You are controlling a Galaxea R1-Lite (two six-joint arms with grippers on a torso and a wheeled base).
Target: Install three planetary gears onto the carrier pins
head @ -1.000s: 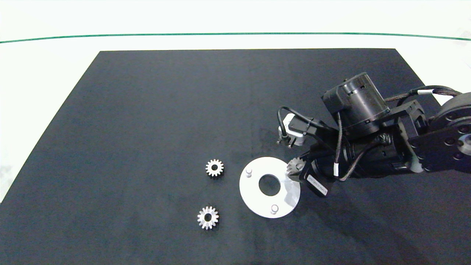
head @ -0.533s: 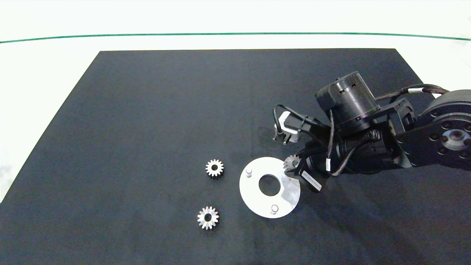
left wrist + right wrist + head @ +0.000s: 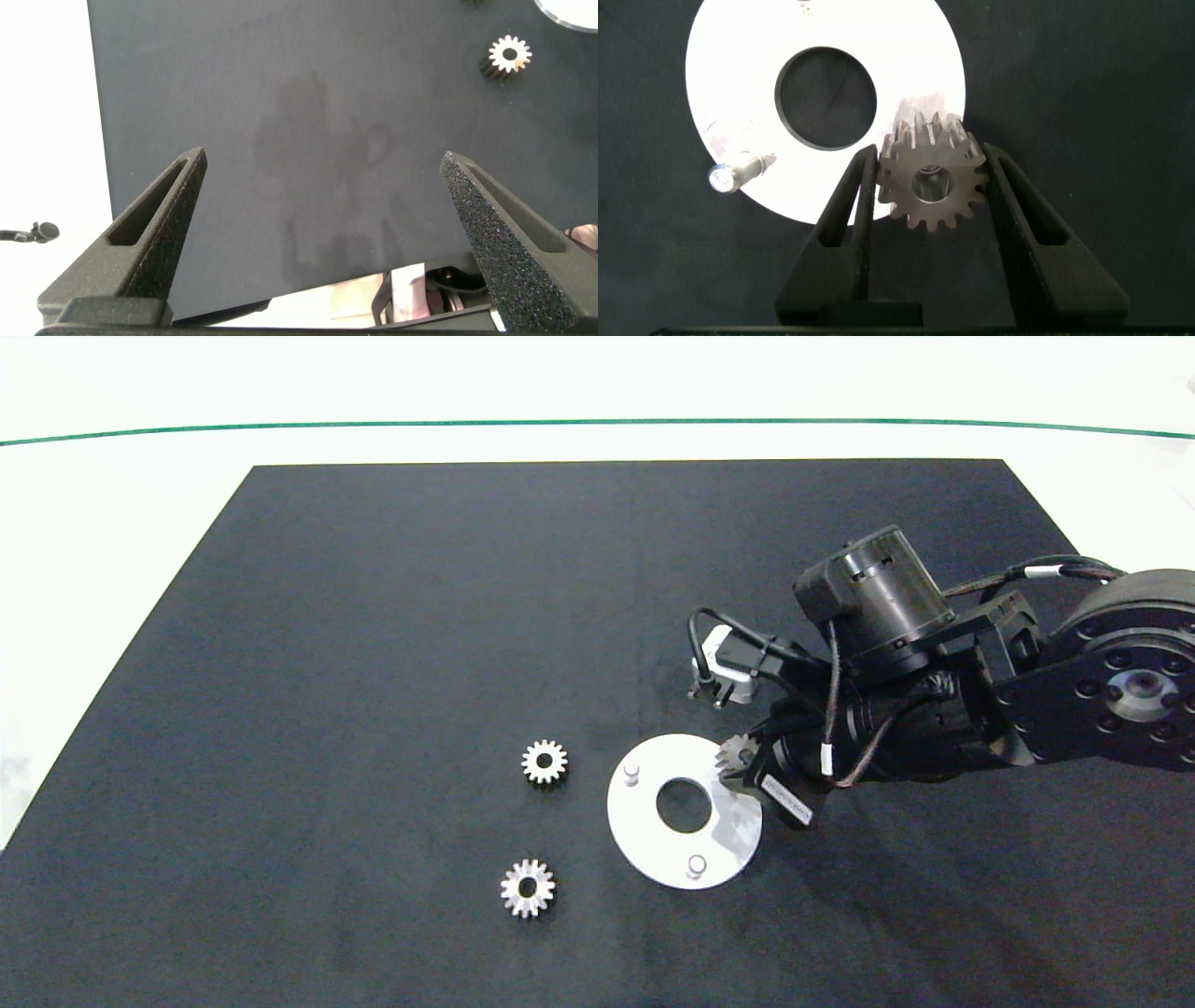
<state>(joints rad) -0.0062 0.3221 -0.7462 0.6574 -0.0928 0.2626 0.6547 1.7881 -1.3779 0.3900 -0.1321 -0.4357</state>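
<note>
Over the disc (image 3: 738, 112) rim, right fingers (image 3: 854, 201) grasping gear (image 3: 929, 182), left fingers (image 3: 159, 201) released off-mat

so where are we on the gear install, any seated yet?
None seated. The two pins in plain view, near and far on the white disc, are bare. In hand: the right gripper holds the first gear over the disc's right edge, where the third pin is hidden. Left: two gears lie on the mat, and. The left gripper is open, away over bare mat.
</note>
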